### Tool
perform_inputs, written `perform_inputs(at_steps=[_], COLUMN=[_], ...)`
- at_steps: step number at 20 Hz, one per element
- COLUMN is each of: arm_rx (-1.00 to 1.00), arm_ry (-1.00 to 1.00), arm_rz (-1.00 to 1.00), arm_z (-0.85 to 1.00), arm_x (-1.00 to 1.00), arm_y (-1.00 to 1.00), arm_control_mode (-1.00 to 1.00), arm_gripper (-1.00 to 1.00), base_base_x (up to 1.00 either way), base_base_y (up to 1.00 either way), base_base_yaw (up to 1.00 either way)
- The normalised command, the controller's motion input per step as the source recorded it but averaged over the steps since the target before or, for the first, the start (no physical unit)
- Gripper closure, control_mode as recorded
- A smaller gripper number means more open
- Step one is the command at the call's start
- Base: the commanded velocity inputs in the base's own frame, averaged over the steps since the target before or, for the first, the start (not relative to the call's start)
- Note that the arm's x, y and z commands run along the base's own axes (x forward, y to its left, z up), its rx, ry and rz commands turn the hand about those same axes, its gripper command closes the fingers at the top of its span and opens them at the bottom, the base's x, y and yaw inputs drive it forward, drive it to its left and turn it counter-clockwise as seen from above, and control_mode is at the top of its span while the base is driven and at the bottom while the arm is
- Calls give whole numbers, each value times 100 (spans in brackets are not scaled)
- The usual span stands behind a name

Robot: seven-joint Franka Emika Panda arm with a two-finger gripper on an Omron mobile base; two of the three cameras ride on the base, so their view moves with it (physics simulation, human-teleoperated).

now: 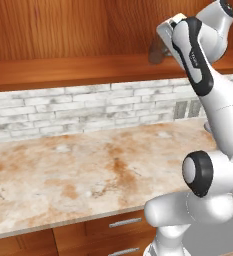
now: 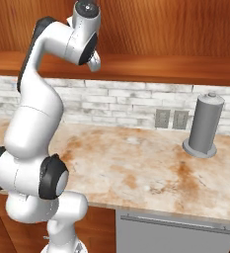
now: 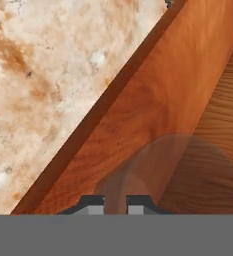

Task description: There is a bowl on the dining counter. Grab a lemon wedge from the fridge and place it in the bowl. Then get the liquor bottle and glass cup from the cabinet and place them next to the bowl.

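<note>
Rendered kitchen: in the foreground a pale marble bench veined with rust, above wooden drawer fronts with metal pulls in the left base view and a grey appliance front in the right base view. Nearest the cameras, the white arm's thick base joints with dark caps; bends upward from there and reaches high over the bench toward the wall. Farther back on the bench, to the right in the right base view, a grey upright paper towel holder on a round foot, standing near the wall. Behind it a backsplash of whitewashed brick with a pair of grey outlet plates. Above the brick, an open wooden cabinet with a reddish shelf and a grained back panel. At the shelf's right part in the left base view, the glass cup, faint and see-through, held in the claw just beyond the arm's wrist. In the hand view, looks along the claw down past the shelf's front edge to the marble below; shows the two dark tips drawn close together with a narrow gap, and the cup's translucent rounded shape rising directly from them over the wood. Claw clenched on the glass cup, seemingly by its wall, cup at shelf level inside the cabinet.
</note>
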Motion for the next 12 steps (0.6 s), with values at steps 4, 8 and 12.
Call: perform_inputs(at_steps=[4, 8, 12], arm_rx=[3, 0, 0], arm_ry=[-12, 1, 2], arm_rz=[-7, -1, 0], arm_z=[-3, -38, -40], arm_x=[-85, -70, -42], arm_y=[-15, 1, 1], arm_control_mode=[-100, -100, -100], arm_gripper=[100, 100, 100], base_base_x=[0, 0, 0], base_base_y=[0, 0, 0], base_base_yaw=[0, 0, 0])
